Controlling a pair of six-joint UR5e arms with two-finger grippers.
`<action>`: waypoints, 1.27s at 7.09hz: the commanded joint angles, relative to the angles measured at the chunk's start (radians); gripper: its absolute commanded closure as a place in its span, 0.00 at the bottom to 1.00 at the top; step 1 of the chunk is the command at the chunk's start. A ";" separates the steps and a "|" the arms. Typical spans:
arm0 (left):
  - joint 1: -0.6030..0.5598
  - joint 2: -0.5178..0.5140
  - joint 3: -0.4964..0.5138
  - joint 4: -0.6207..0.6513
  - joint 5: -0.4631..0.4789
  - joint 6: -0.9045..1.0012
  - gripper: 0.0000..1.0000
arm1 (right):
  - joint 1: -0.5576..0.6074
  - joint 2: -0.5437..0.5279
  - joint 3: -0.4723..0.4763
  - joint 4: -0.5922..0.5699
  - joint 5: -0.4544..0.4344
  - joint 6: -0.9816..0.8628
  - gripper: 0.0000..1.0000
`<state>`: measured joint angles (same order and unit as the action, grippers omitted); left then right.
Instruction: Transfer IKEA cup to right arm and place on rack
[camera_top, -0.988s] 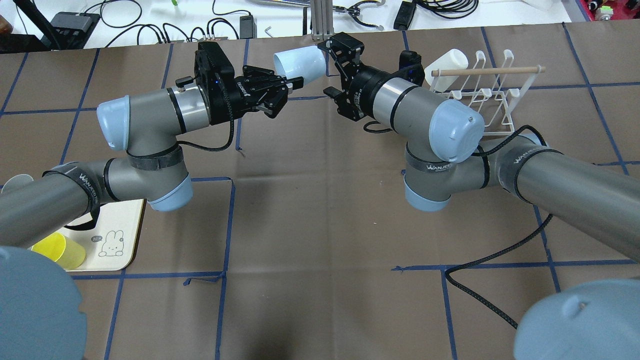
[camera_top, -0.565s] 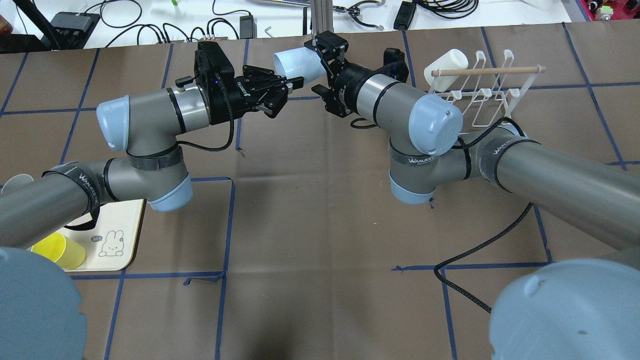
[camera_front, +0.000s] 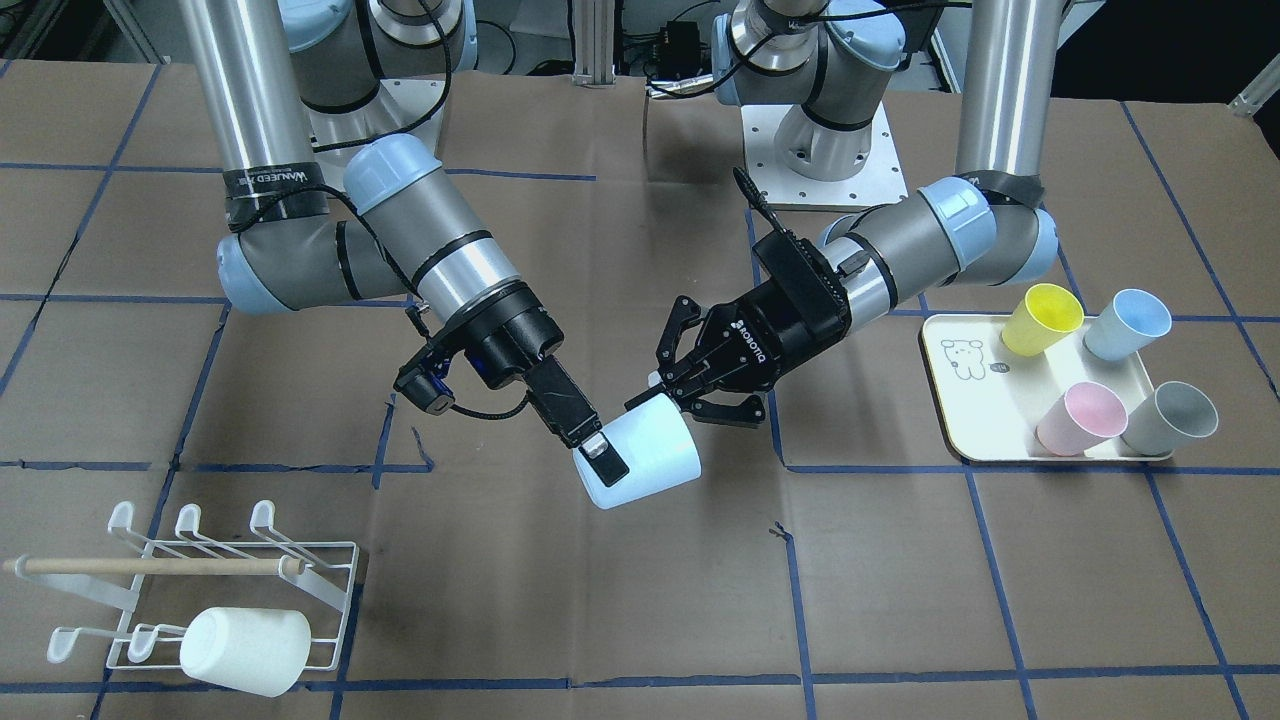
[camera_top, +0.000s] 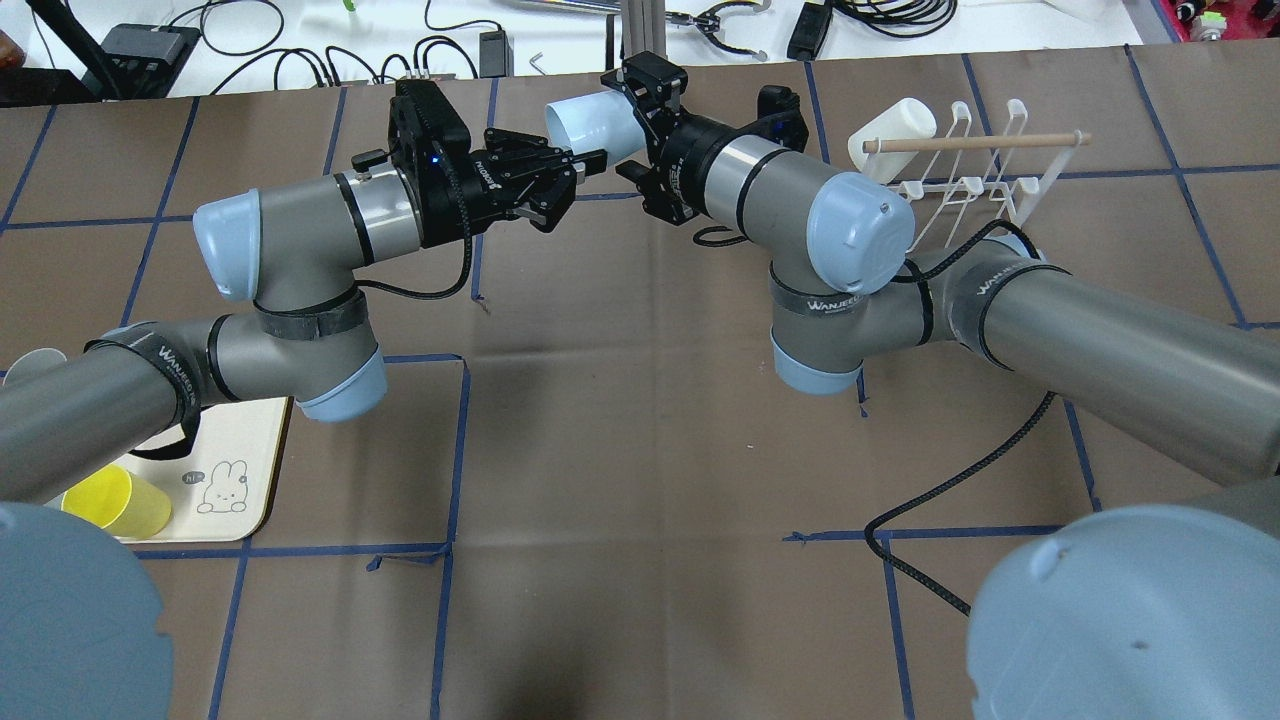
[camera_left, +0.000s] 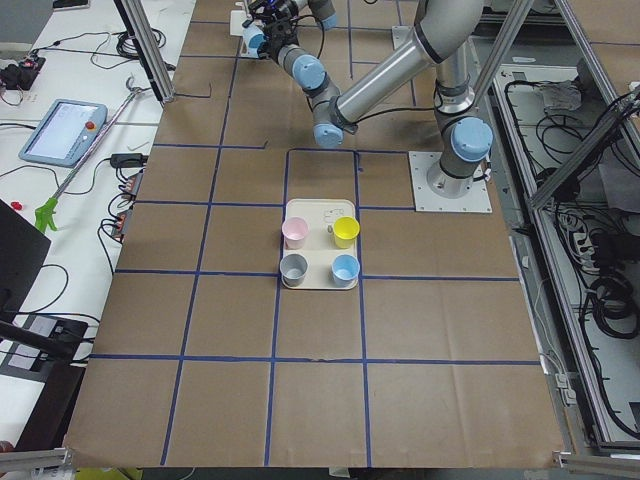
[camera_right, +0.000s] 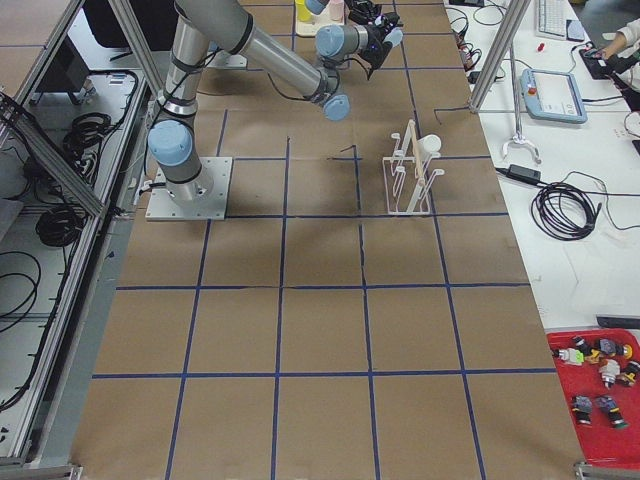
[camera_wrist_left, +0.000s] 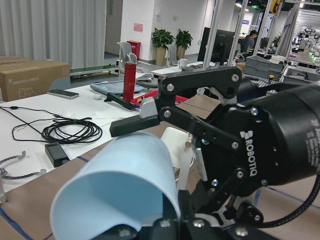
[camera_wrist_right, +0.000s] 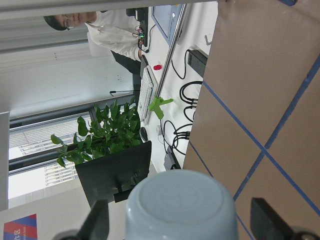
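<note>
A light blue IKEA cup (camera_top: 590, 122) hangs on its side above the table's far middle. My left gripper (camera_top: 585, 162) is shut on its rim; the left wrist view looks into the cup's mouth (camera_wrist_left: 125, 185). My right arm (camera_top: 780, 190) reaches in from the other side, and its gripper (camera_top: 632, 108) stands open around the cup's base. In the right wrist view the base (camera_wrist_right: 180, 210) sits between the fingers (camera_wrist_right: 97, 220) with a small gap on each side. The white wire rack (camera_top: 960, 190) stands at the far right.
A white cup (camera_front: 245, 650) lies on the rack (camera_front: 200, 570). A cream tray (camera_front: 975, 400) on my left side carries yellow (camera_front: 1042, 318), blue (camera_front: 1128, 323), pink (camera_front: 1080, 418) and grey (camera_front: 1170, 418) cups. A black cable (camera_top: 950, 490) trails from the right arm.
My right arm has swung left and its open gripper has slid over the cup's base. The left arm and the cup have stayed in place.
</note>
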<state>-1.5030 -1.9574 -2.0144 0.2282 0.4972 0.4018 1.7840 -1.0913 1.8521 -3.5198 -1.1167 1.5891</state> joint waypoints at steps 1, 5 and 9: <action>-0.002 0.000 0.000 0.000 0.003 -0.003 0.91 | 0.000 0.001 -0.011 0.018 0.000 0.000 0.01; -0.002 0.002 0.000 0.000 0.003 -0.003 0.91 | 0.000 0.001 -0.005 0.022 0.001 -0.006 0.29; -0.002 0.000 0.014 0.002 0.012 -0.043 0.52 | 0.000 0.001 -0.004 0.024 0.008 -0.012 0.55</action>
<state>-1.5049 -1.9573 -2.0042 0.2277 0.5039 0.3834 1.7841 -1.0906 1.8480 -3.4965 -1.1112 1.5795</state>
